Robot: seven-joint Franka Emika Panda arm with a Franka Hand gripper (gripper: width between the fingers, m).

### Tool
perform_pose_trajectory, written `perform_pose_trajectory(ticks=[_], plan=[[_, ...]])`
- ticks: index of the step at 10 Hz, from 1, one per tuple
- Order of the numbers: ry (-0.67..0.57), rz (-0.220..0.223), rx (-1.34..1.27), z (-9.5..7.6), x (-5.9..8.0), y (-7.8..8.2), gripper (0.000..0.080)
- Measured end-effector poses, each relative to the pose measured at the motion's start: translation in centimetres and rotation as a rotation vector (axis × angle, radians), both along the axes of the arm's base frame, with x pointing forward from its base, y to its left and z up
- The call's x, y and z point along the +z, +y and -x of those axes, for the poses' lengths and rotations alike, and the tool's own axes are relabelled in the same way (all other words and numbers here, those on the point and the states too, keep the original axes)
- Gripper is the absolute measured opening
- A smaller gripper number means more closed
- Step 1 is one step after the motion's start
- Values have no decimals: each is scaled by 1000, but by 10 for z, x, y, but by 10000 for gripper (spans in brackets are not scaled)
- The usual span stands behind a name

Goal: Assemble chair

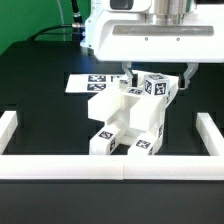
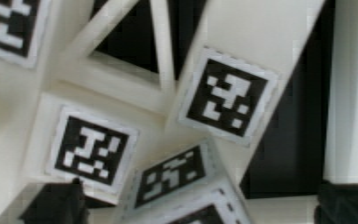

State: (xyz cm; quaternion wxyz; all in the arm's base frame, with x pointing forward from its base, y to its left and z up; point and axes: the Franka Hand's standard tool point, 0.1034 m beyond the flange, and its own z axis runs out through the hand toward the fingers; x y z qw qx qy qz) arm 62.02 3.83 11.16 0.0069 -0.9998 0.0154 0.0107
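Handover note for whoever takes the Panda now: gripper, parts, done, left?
Gripper: directly above the chair assembly, fingers either side of its top; it is open, not gripping.
Parts: joined white tagged pieces stand mid-table, in front of the marker board, inside the border rails.
Done: several parts joined.
Left: completeness unclear; check seating in the wrist view.

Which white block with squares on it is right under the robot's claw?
The tagged top block of the chair, between the gripper fingers. The other tagged blocks sit lower, toward the front rail.
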Motion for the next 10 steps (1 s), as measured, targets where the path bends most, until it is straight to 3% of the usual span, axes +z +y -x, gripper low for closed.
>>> perform_pose_trajectory(ticks=[3, 5, 6, 7, 10], plan=[[-1, -1, 71, 0, 0, -1, 648], [-1, -1, 70, 0, 0, -1, 379], [-1, 0, 70, 0, 0, -1, 379], [-1, -1, 62, 0, 0, -1, 284], [0, -1, -35, 0, 0, -1, 284]])
